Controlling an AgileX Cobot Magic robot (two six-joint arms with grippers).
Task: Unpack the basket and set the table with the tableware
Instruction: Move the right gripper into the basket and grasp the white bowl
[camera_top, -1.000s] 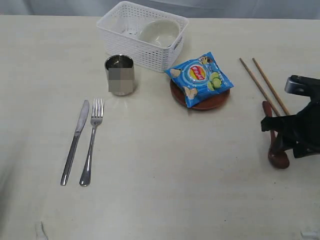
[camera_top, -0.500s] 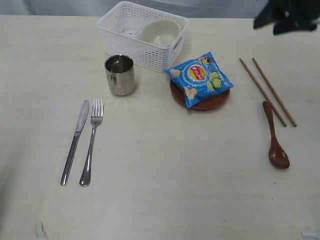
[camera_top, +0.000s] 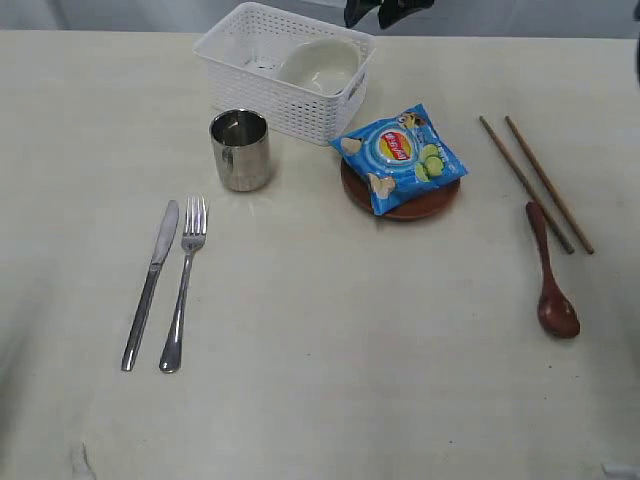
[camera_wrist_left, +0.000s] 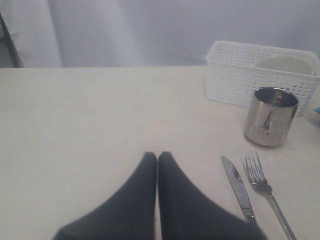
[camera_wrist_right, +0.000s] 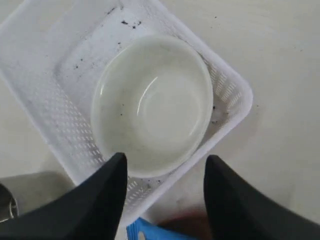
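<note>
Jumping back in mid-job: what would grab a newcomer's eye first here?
The bright blue crisp bag lying on the reddish-brown plate, right of the steel cup. Next, the white basket at the back of the table, holding only the pale bowl, with the right fingers open above it.

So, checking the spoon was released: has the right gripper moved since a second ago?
Yes. In the exterior view the right gripper went from the wooden spoon up-left to the basket, jaws open over the bowl.
</note>
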